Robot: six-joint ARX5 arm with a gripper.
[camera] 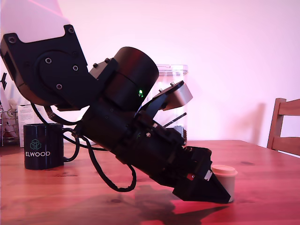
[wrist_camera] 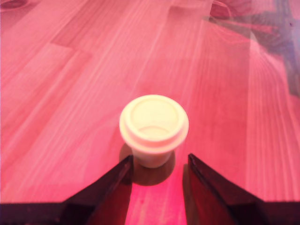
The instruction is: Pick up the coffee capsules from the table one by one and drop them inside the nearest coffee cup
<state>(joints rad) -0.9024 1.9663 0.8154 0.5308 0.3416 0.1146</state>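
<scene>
Ext. view, left to right, we log:

1. Wire rack w/ white items at far left edge, partly cut off; contents too small for us to tell.
2. Coffee cup, black glossy mug, white "ELWOOD" + hexagon logo facing us. Stands upright on the table, on the ext. view's left, toward the back. We can't see inside it.
3. Arm, black, big joint housings, small green LED lit, looped black cables hanging under it. It slopes down from upper left to lower right, filling most of the frame.
4. Clear canister w/ lid, behind the arm, mostly hidden by it.
5. Gripper, low over the tabletop, tip right at the capsule.
6. Coffee capsule, cream-beige, upright, wide flat rim on top, narrow end on the wood. Sits right of centre in the ext. view, well apart from the cup.
7. Wooden chair back at far right edge.

Wrist view, we log:

1. Table, reddish wood, grain running away from cam.
2. Fingers, two dark wedges, spread apart, one each side of the capsule base. Gripper thus unclosed; tips sit just beside the capsule; contact we can't confirm.
3. Coffee capsule centred betw. the tips, rim up, casting a shadow on the wood at its base.
</scene>
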